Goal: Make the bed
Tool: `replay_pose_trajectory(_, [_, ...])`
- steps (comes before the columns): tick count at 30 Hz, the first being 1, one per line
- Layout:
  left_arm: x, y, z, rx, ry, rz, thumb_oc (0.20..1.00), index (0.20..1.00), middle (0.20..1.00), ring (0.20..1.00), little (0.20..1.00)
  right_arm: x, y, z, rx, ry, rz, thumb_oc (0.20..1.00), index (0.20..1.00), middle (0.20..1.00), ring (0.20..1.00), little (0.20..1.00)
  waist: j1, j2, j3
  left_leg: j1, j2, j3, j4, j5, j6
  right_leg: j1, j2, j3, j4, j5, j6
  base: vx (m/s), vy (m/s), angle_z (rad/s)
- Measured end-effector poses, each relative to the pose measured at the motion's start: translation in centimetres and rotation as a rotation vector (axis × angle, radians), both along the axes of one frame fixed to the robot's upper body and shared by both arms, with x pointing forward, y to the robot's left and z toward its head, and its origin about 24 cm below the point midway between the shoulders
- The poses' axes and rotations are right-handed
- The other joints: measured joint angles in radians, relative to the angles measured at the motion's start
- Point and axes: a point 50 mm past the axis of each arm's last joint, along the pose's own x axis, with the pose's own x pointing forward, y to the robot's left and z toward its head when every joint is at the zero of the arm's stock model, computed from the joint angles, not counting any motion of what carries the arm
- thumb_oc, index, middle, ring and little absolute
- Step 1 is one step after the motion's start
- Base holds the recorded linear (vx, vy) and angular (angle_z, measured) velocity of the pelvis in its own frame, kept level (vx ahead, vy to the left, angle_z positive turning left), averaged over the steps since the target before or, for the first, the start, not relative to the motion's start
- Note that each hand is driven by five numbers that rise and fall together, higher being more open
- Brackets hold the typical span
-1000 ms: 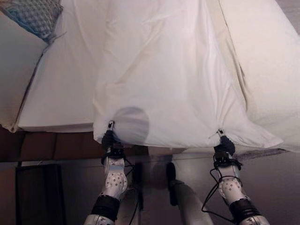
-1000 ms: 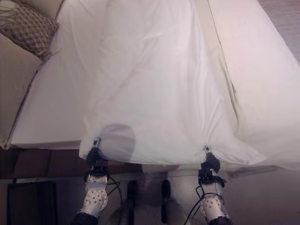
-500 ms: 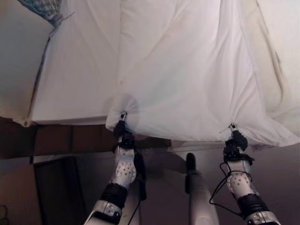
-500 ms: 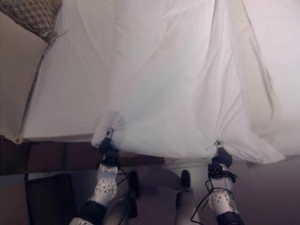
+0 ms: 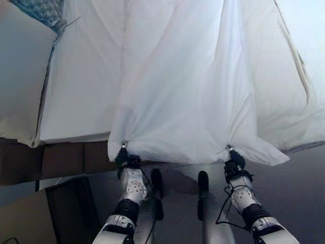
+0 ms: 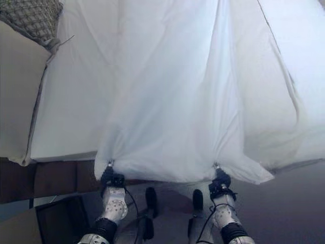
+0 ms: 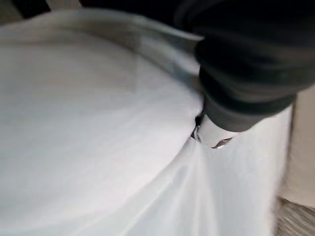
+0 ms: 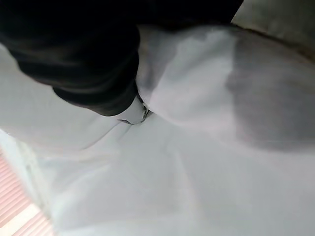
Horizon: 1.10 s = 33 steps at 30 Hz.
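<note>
**Sheet drawn tighter over the bed**

Since a second earlier, the white sheet (image 5: 177, 91) had bunched into longer folds between the hands. The left hand (image 5: 123, 154) at 7 o'clock and right hand (image 5: 233, 158) at 5 o'clock each pinched its near edge, over the mattress (image 5: 76, 91); a patterned pillow (image 6: 33, 18) sat at 11 o'clock.

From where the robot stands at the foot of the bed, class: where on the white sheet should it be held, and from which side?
Grip the white sheet at its near hem, two spread points, from the foot side. The left hand and right hand pinch it there, and the cloth fans taut.
</note>
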Motion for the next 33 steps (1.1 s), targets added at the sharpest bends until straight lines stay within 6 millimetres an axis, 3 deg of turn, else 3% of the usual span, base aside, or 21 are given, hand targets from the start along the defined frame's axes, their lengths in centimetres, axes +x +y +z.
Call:
replay_pose_trajectory(3, [-0.2,0.4,-2.2,-0.028,0.164,-0.021,0.200,0.200,0.200,0.200,0.200,-0.4,-0.3,-1.6,-0.026,0.128,0.011,0.200,0.200,0.200,0.200,0.200,-0.009,0.000,-0.005,0.010,0.021,-0.014,-0.023,0.016,-0.019,0.006,0.023,-0.013,-0.004,-0.002,-0.014,0.04,-0.102,0.03])
replay_pose_trajectory(8, [-1.3,1.1,-4.0,-0.039,0.293,-0.080,0.200,0.200,0.200,0.200,0.200,-1.0,-0.5,-2.9,-0.077,0.248,0.042,0.200,0.200,0.200,0.200,0.200,-0.020,0.008,-0.044,0.017,0.041,-0.024,-0.048,0.033,-0.038,0.006,0.048,-0.032,0.001,-0.011,-0.038,0.03,-0.043,0.04])
replay_pose_trajectory(10, [-1.5,1.1,-4.3,-0.048,0.309,-0.096,0.200,0.200,0.200,0.200,0.200,-1.2,-0.6,-3.1,-0.087,0.271,0.043,0.291,0.291,0.291,0.291,0.291,-0.021,0.010,-0.052,0.025,0.043,-0.023,-0.054,0.034,-0.040,0.009,0.051,-0.031,0.003,-0.014,-0.043,0.04,-0.033,0.01])
replay_pose_trajectory(11, [-1.7,1.1,-4.6,-0.051,0.323,-0.128,0.200,0.200,0.200,0.200,0.200,-1.5,-0.9,-3.5,-0.096,0.297,0.038,0.476,0.476,0.476,0.476,0.476,-0.021,0.019,-0.059,0.028,0.044,-0.026,-0.057,0.036,-0.043,0.015,0.052,-0.037,0.006,-0.017,-0.047,0.04,-0.028,0.07])
replay_pose_trajectory(12, [-1.8,1.2,-4.7,-0.054,0.323,-0.143,0.200,0.200,0.200,0.200,0.200,-1.7,-0.9,-3.6,-0.098,0.310,0.037,0.564,0.564,0.564,0.564,0.564,-0.022,0.020,-0.063,0.029,0.046,-0.026,-0.058,0.036,-0.043,0.014,0.052,-0.039,0.010,-0.019,-0.050,0.05,-0.035,0.09])
replay_pose_trajectory(13, [-1.8,1.4,-4.8,-0.058,0.316,-0.172,0.200,0.200,0.200,0.200,0.200,-2.0,-1.0,-3.9,-0.103,0.344,0.033,0.912,0.912,0.912,0.912,0.912,-0.022,0.020,-0.066,0.033,0.052,-0.026,-0.064,0.038,-0.046,0.014,0.055,-0.040,0.011,-0.021,-0.052,0.00,0.000,0.00])
replay_pose_trajectory(14, [-1.8,1.5,-4.8,-0.059,0.313,-0.180,0.200,0.200,0.200,0.200,0.200,-2.2,-1.0,-4.2,-0.104,0.361,0.030,1.000,1.000,1.000,1.000,1.000,-0.021,0.021,-0.067,0.034,0.052,-0.026,-0.066,0.038,-0.047,0.014,0.056,-0.041,0.011,-0.021,-0.052,0.04,-0.024,0.01])
replay_pose_trajectory(15, [-1.7,1.7,-4.8,-0.060,0.307,-0.191,0.423,0.423,0.423,0.423,0.423,-2.8,-1.1,-4.7,-0.101,0.403,0.023,1.000,1.000,1.000,1.000,1.000,-0.020,0.020,-0.067,0.033,0.051,-0.028,-0.067,0.039,-0.047,0.014,0.057,-0.043,0.012,-0.021,-0.052,0.03,-0.017,0.03])
replay_pose_trajectory(16, [-1.9,1.8,-5.0,-0.064,0.310,-0.205,0.517,0.517,0.517,0.517,0.517,-3.3,-1.2,-5.2,-0.098,0.430,0.019,1.000,1.000,1.000,1.000,1.000,-0.020,0.021,-0.069,0.034,0.052,-0.030,-0.070,0.040,-0.049,0.015,0.057,-0.045,0.011,-0.022,-0.053,0.04,-0.033,0.06])
replay_pose_trajectory(17, [-2.4,1.9,-5.5,-0.074,0.340,-0.218,1.000,1.000,1.000,1.000,1.000,-4.5,-1.4,-6.0,-0.093,0.480,0.012,1.000,1.000,1.000,1.000,1.000,-0.021,0.021,-0.079,0.033,0.052,-0.036,-0.075,0.042,-0.050,0.014,0.057,-0.048,0.010,-0.023,-0.054,0.02,-0.020,0.06])
replay_pose_trajectory(21, [-4.5,2.1,-7.2,-0.099,0.400,-0.227,1.000,1.000,1.000,1.000,1.000,-7.5,-1.7,-7.9,-0.090,0.596,0.008,1.000,1.000,1.000,1.000,1.000,-0.021,0.023,-0.100,0.033,0.051,-0.039,-0.077,0.042,-0.050,0.014,0.057,-0.050,0.011,-0.026,-0.054,0.01,-0.007,0.01])
replay_pose_trajectory(24, [-7.4,2.1,-9.1,-0.126,0.516,-0.236,1.000,1.000,1.000,1.000,1.000,-9.5,-2.0,-9.0,-0.085,0.661,0.006,1.000,1.000,1.000,1.000,1.000,-0.022,0.023,-0.109,0.033,0.053,-0.039,-0.077,0.044,-0.052,0.013,0.060,-0.050,0.012,-0.028,-0.055,0.00,0.000,0.00])
replay_pose_trajectory(30, [-12.3,2.7,-11.5,0.057,0.695,-0.401,1.000,1.000,1.000,1.000,1.000,-10.6,-2.2,-9.5,-0.072,0.670,0.012,1.000,1.000,1.000,1.000,1.000,-0.016,0.027,-0.109,0.024,0.057,-0.043,-0.093,0.060,-0.062,-0.030,0.063,-0.052,0.076,-0.057,-0.066,0.00,-0.010,0.02])
replay_pose_trajectory(33, [-12.6,2.8,-11.5,0.256,0.714,-0.550,1.000,1.000,1.000,1.000,1.000,-10.5,-2.0,-9.4,-0.095,0.657,0.048,1.000,1.000,1.000,1.000,1.000,-0.013,0.032,-0.107,0.016,0.056,-0.045,-0.110,0.075,-0.067,-0.064,0.062,-0.052,0.121,-0.075,-0.072,-0.01,-0.023,0.02])
